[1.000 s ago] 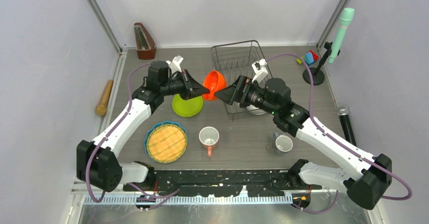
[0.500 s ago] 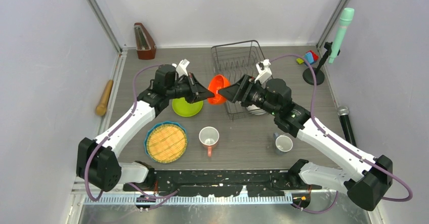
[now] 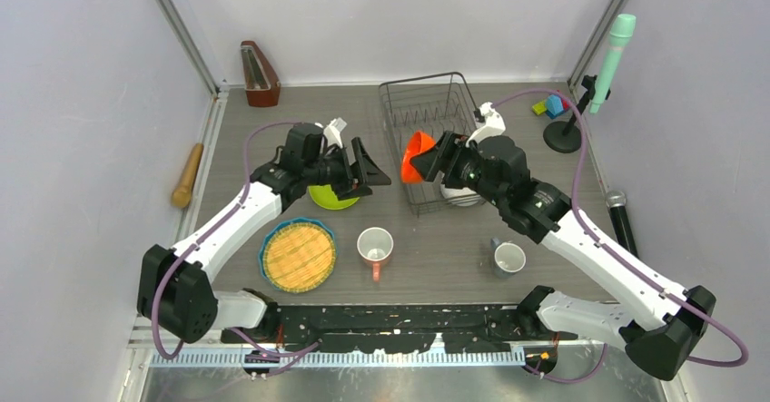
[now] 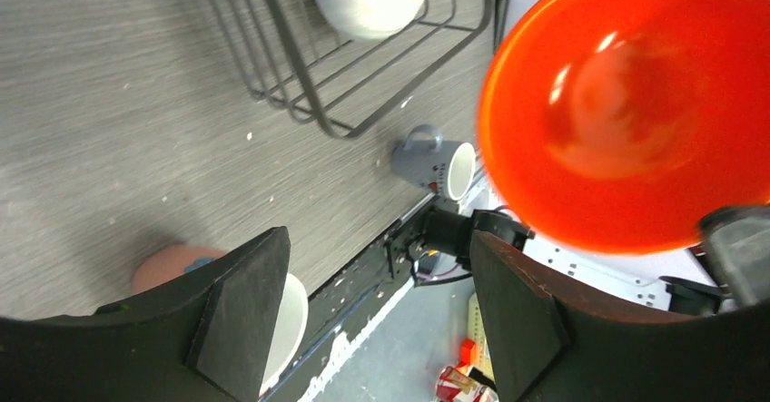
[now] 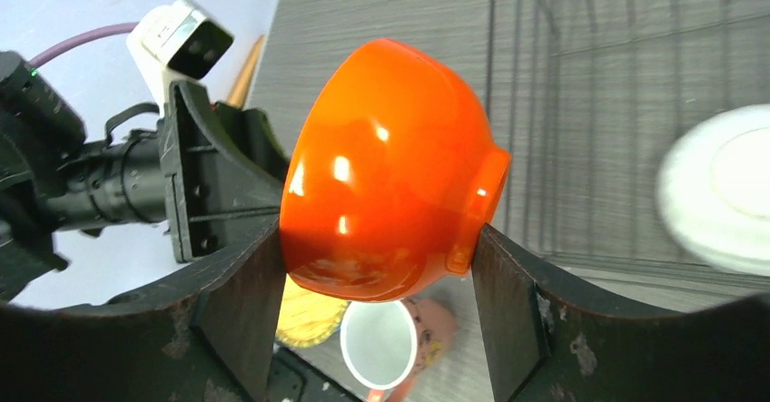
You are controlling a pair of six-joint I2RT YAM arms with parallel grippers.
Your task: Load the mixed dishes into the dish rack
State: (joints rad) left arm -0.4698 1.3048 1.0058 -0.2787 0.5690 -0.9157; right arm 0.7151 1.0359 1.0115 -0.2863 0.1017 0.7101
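The orange bowl [image 3: 417, 155] hangs on its side in the air at the dish rack's [image 3: 427, 102] left wall. My right gripper [image 5: 377, 234] is shut on the orange bowl [image 5: 390, 175], one finger on each side. My left gripper [image 3: 368, 171] stands open just left of it, apart from the bowl [image 4: 626, 102], with nothing between its fingers. A white bowl [image 3: 459, 195] lies in the rack's near end. On the table sit the lime-green plate [image 3: 329, 198], the blue-rimmed woven plate [image 3: 298, 255], the pink mug [image 3: 374, 246] and the grey-blue mug [image 3: 508, 258].
A wooden rolling pin [image 3: 188, 174] lies at the left edge and a brown metronome [image 3: 260, 73] stands at the back left. Coloured toy blocks [image 3: 552, 105] and a green microphone on a stand [image 3: 610, 53] are at the back right. A black microphone [image 3: 621, 216] lies at the right edge.
My left gripper has opened and let go of the orange bowl. My right gripper has closed on the bowl and carried it right, toward the rack.
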